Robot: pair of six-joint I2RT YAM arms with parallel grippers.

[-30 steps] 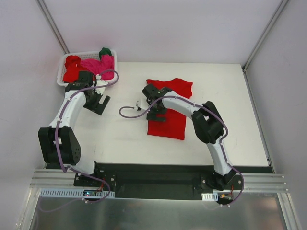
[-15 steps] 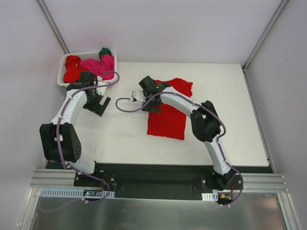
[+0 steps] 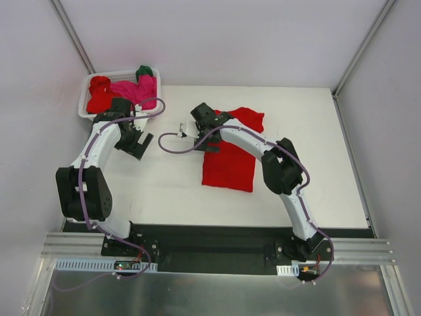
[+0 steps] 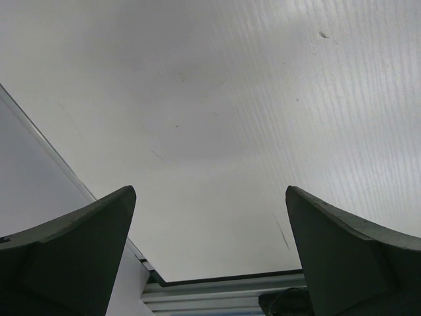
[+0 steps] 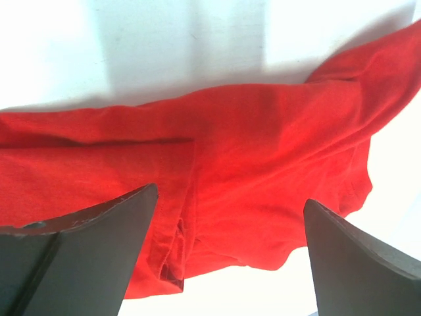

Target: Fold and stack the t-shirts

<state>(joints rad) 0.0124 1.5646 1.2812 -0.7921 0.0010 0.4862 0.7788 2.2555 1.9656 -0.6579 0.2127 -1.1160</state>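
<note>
One red t-shirt (image 3: 230,161) lying mid-tabletop (image 3: 164,191); remaining t-shirts (image 3: 128,89) heaped in basket (image 3: 83,105) (far-left corner). Right fingers (image 5: 85,250) spread, moved up from shirt's left edge to its upper-left corner, probably lining up a fold grasp. Left fingers (image 4: 72,250) spread over bare tabletop.

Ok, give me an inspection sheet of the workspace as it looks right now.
Surface: white table, faint scuffs.
Job's things: red t-shirt lies mid-table; red, pink and green t-shirts heaped in the white basket, far left corner.
Clutter: nothing seen.
Grippers: left gripper open over bare table; right gripper open above the red t-shirt.
Cables: purple cables along both arms.
Surroundings: white walls, metal rail at near edge.
</note>
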